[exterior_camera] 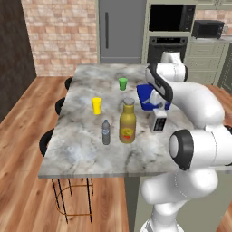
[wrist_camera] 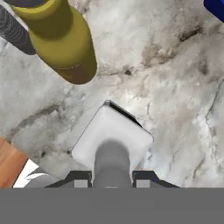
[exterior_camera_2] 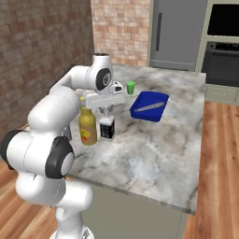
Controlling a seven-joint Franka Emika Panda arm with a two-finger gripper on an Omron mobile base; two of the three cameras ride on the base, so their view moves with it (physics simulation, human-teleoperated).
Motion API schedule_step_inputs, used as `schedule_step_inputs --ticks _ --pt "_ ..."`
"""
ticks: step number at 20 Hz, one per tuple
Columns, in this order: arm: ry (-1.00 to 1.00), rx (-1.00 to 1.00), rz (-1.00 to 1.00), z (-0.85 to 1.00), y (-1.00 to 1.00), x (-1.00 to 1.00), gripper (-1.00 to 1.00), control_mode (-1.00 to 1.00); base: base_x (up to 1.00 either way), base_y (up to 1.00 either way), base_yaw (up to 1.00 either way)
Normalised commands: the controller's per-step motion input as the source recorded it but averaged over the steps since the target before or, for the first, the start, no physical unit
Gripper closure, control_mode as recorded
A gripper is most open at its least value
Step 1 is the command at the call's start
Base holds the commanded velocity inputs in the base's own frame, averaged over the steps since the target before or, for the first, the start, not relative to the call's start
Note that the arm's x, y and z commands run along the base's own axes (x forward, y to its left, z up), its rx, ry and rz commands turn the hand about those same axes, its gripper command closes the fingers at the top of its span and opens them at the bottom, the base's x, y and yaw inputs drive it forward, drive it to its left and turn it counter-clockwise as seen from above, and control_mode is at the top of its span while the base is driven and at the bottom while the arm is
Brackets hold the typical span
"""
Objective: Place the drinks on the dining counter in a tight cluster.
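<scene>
End effector: the two dark fingers of the end effector [wrist_camera: 112,178] sit clamped on the grey neck of the small white narrow-necked container with a dark label [wrist_camera: 112,139], pointing straight down at it from above; in the right base view the end effector [exterior_camera_2: 108,112] sits on top of the container [exterior_camera_2: 107,128].
White container: it stands upright on the grey-white marble worktop [exterior_camera: 86,131], to the right of the amber bottle in the left base view [exterior_camera: 158,121]. Whether its base touches the marble or hangs just above it I cannot tell.
Landmark, amber bottle: the tall amber-yellow bottle with a grey cap and red-yellow label [exterior_camera: 128,122] stands upright near the middle of the worktop [exterior_camera_2: 154,144]. In the hand view its yellow body [wrist_camera: 65,43] lies near the white container, with bare marble between them.
Water bottle: the small clear water bottle [exterior_camera: 106,132] stands just beside the amber bottle on its left, apart from it.
Yellow cup: the small yellow plastic cup [exterior_camera: 97,105] stands behind and to the left of the amber bottle.
Green cup: the small green plastic cup [exterior_camera: 123,83] stands well behind the amber bottle, toward the far edge.
Blue tray: the deep blue rectangular tray [exterior_camera_2: 148,106] lies behind and to the right of the amber bottle, with a pale utensil in it.
Stools: black round stools [exterior_camera: 46,140] line the worktop's left side.
</scene>
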Motion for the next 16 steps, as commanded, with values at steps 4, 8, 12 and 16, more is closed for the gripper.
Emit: schedule_step_inputs --ticks 4,8,12,16 --pt "0.00 0.04 0.00 -0.05 0.00 0.96 1.00 -1.00 0.00 0.00 0.00" --pt "0.11 0.01 0.00 -0.20 0.00 0.40 1.00 -1.00 0.00 0.00 0.00" --pt "0.03 0.00 0.00 -0.56 0.00 0.03 1.00 -1.00 0.00 0.00 0.00" --pt "-0.04 0.00 0.00 -0.67 0.00 0.00 1.00 -1.00 0.00 0.00 0.00"
